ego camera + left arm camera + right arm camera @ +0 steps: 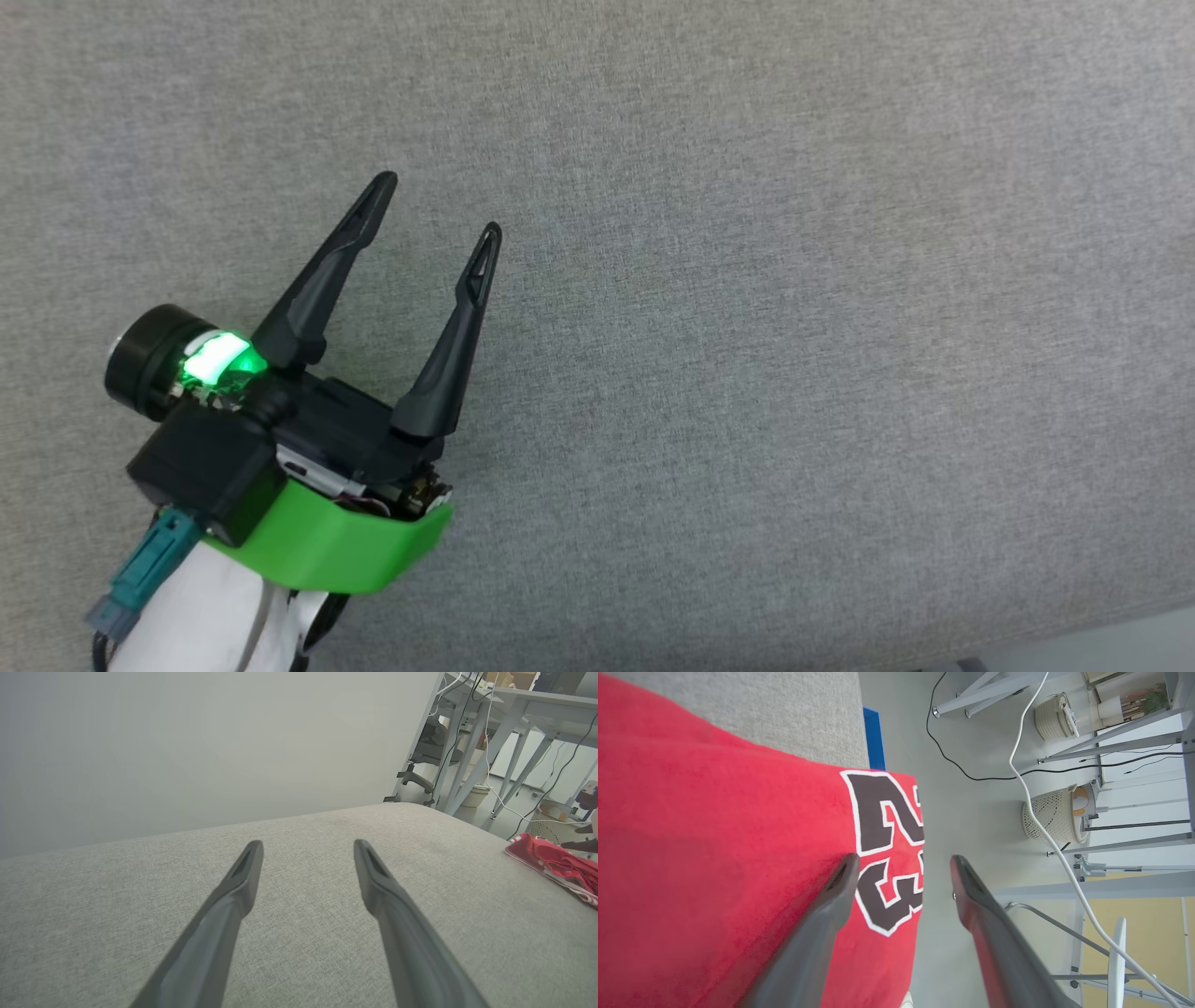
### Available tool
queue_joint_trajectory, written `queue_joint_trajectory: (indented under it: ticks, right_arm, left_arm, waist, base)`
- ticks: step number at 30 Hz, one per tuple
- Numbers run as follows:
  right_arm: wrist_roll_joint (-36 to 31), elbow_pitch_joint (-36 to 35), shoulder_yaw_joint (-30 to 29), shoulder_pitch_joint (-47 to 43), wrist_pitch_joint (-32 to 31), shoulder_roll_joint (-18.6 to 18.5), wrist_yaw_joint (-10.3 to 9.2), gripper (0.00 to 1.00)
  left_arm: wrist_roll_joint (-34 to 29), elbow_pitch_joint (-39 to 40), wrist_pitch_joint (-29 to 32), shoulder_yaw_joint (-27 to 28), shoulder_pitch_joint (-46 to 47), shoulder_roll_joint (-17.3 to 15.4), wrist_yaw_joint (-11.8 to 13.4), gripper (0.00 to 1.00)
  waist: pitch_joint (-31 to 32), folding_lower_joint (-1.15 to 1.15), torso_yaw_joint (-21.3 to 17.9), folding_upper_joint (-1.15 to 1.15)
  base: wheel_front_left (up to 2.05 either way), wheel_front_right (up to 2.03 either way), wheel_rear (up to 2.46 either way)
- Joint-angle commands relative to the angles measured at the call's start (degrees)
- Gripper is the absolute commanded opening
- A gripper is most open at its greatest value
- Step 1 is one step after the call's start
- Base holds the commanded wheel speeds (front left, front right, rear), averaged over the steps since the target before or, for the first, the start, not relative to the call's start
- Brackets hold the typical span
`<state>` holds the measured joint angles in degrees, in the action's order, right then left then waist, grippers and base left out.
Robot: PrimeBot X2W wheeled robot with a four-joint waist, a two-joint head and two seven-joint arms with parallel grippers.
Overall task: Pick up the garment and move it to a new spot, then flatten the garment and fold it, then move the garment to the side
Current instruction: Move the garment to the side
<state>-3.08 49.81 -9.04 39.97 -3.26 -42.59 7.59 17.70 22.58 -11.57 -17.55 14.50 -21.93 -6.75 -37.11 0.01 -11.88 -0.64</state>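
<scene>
The garment point(714, 826) is a red jersey with a black, white-outlined "23". In the right wrist view it lies on the grey table point(761, 709), and its numbered edge reaches past the table's edge over the floor. My right gripper point(904, 857) is open just above it, one finger over the red cloth and the other over the floor. The left wrist view shows the garment point(556, 861) bunched at the table's far right edge. My left gripper point(440, 203) hovers open and empty over bare grey table point(747, 280), well away from the garment; its fingers also show in its own view point(308, 843).
Beyond the table's edge are grey floor, white table legs point(980, 695), loose cables point(1045, 826) and two woven baskets point(1048, 814). A blue strip point(874, 737) runs along the table's side. A pale wall point(187, 742) stands behind the table.
</scene>
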Motion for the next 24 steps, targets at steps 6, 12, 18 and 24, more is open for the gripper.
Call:
queue_joint_trajectory:
  ticks: [6,12,18,24]
  right_arm:
    - [0.62,-3.03,2.31,3.17,1.70,-0.50,-0.10,1.00]
    - [6.60,-12.86,6.56,4.24,3.30,1.83,-0.10,1.00]
    - [14.40,-27.42,8.11,-0.32,3.06,6.48,-0.10,1.00]
    - [17.46,-44.08,6.49,-11.18,1.75,15.75,-0.10,1.00]
  left_arm:
    - [1.74,-5.37,-2.47,-0.14,-0.55,2.23,0.23,1.00]
    - [2.97,-10.90,-3.30,1.91,-1.90,4.58,0.39,1.00]
    - [4.15,-13.86,-3.40,5.99,-4.28,7.96,0.48,1.00]
    - [3.03,-17.49,-3.41,8.58,-7.45,10.30,0.44,1.00]
  waist:
    - [8.18,-0.01,1.68,0.64]
    - [15.59,-0.01,3.83,0.64]
    - [21.52,-0.01,6.63,0.64]
    - [26.12,-0.01,9.61,0.64]
  base:
    - [0.00,0.00,0.00]
    - [0.00,0.00,0.00]
    - [0.00,0.00,0.00]
    - [0.00,0.00,0.00]
